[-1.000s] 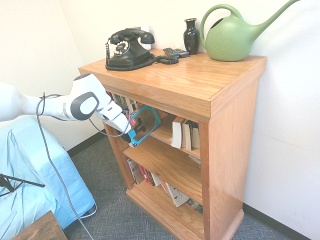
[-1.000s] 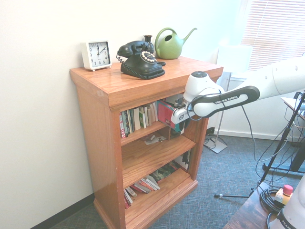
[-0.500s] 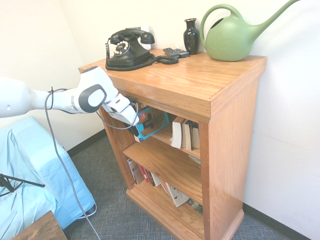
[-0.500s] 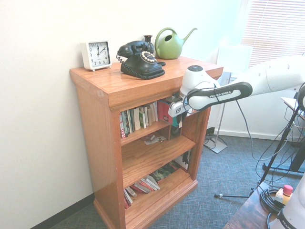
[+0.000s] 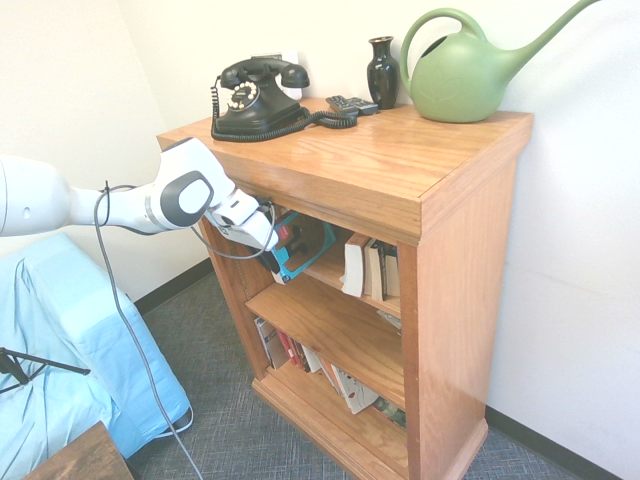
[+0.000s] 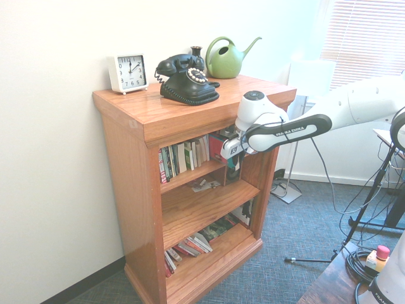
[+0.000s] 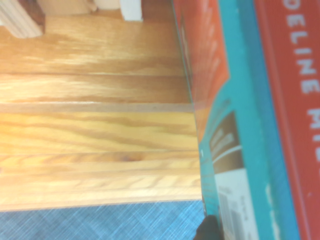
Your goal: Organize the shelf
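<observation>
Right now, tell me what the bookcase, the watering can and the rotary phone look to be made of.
Bookcase: wood, apparently oak, orange-brown with visible grain and a satin sheen; solid or veneer cannot be told. Watering can: likely moulded plastic, uniform matte green, smooth rounded seams. Rotary phone: glossy black casing with highlights, plastic or bakelite by its look, with a coiled cord.

Now moved by the gripper (image 5: 272,250) from the front edge of the shelf's top tier a little deeper in, the teal-and-red book (image 5: 298,243) sits partly under the top board, nearer the standing books.
</observation>
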